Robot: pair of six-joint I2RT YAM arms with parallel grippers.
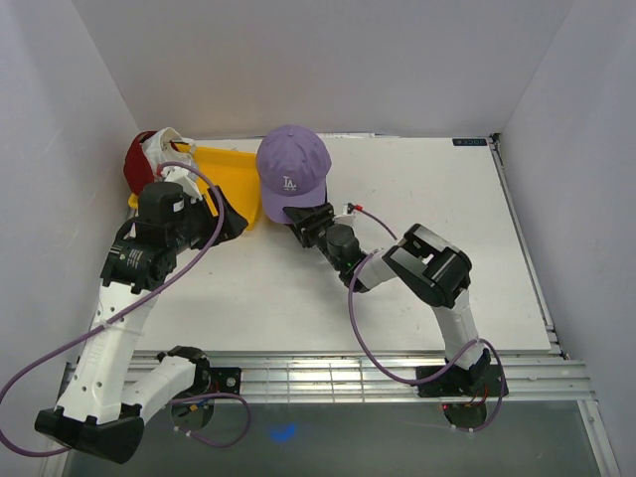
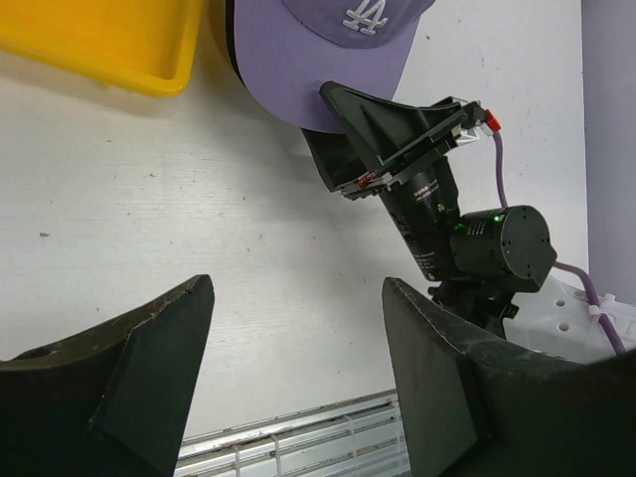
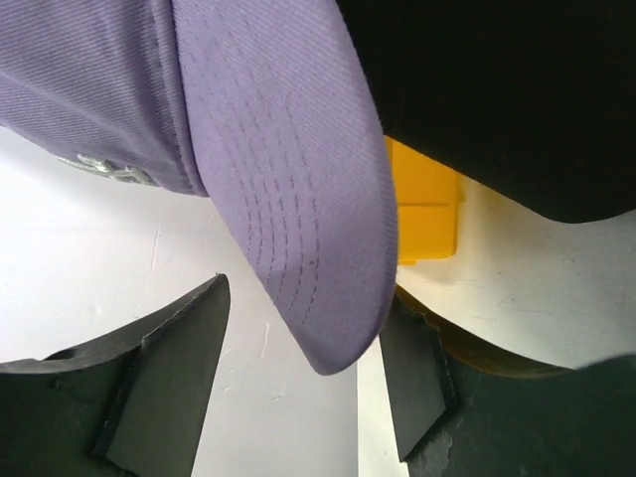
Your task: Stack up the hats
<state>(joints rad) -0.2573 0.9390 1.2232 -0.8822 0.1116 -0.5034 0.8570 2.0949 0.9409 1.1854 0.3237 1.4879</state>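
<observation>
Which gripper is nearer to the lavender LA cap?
Right. The right gripper sits at the brim of the lavender LA cap, its open jaws either side of the brim tip. The left gripper hangs off to the left, by the yellow tray.

Left hand (image 2: 298, 328) gaping over table (image 2: 149, 199), lavender cap (image 2: 308, 60) — brim at right hand (image 2: 333, 134), yellow tray (image 2: 99, 45) beside.

Open passage over the right half of the table (image 1: 437, 229), bare to its far edge; blocked at the left rear by the yellow tray (image 1: 237, 171), red cap (image 1: 137, 164) and white cap (image 1: 166, 145); lavender cap (image 1: 292, 161) just beside the tray, brim between the spread jaws of the right gripper (image 1: 310, 217); only a narrow bare strip from there to the wide-open left gripper (image 1: 231, 221).
</observation>
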